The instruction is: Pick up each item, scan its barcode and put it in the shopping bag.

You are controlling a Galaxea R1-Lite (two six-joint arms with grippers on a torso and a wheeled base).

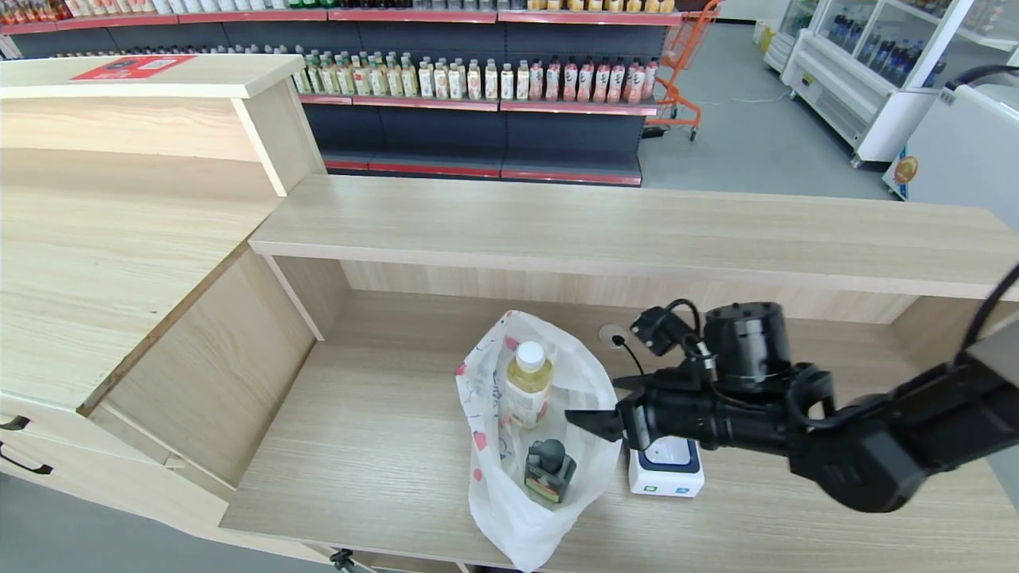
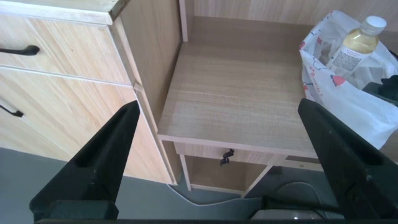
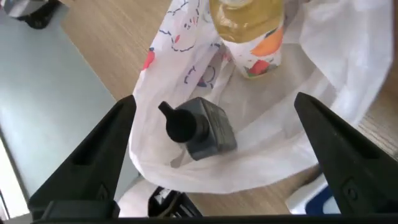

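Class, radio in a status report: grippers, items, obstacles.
Left gripper, right gripper: jaws open, empty. Juice bottle, dark bottle in shopping bag. Scanner beside bag.

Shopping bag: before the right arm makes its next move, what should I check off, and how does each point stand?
1. Right gripper empty, jaws open, at the mouth of the shopping bag: ok.
2. Yellow drink bottle inside the bag, upright: ok.
3. Dark black-capped bottle inside the bag, nearer the robot than the drink: ok.
4. Left gripper open, empty, off to the side of the bag: ok.
5. Scanner standing on the counter beside the bag: ok.
6. Both barcodes scanned: cannot tell.
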